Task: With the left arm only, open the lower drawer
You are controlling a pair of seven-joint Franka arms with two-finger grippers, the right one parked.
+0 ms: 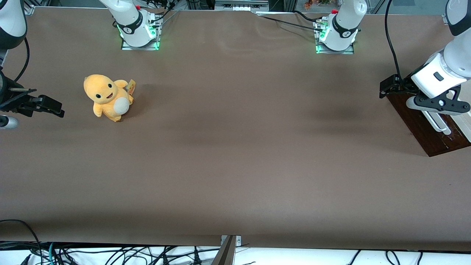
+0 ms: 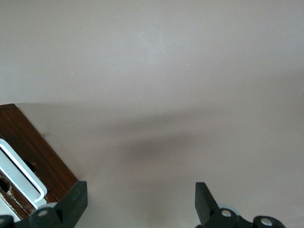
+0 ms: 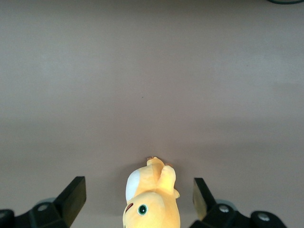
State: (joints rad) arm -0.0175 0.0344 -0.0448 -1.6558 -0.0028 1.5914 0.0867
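Gripper (image 2: 138, 206) of left arm (image 1: 447, 66), jaws apart, hangs over lower drawer (image 1: 428, 127) at working arm's end of tabletop (image 1: 235, 147); best centre jaws squarely around white bar handle (image 1: 438, 123) before pulling straight.

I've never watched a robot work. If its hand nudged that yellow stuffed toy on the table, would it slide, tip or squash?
The yellow stuffed toy looks plush, so it would probably squash and give softly. It lies flat on the table, so a push may well slide it. It seems light. The left arm's hand is open, far off over the lower drawer.
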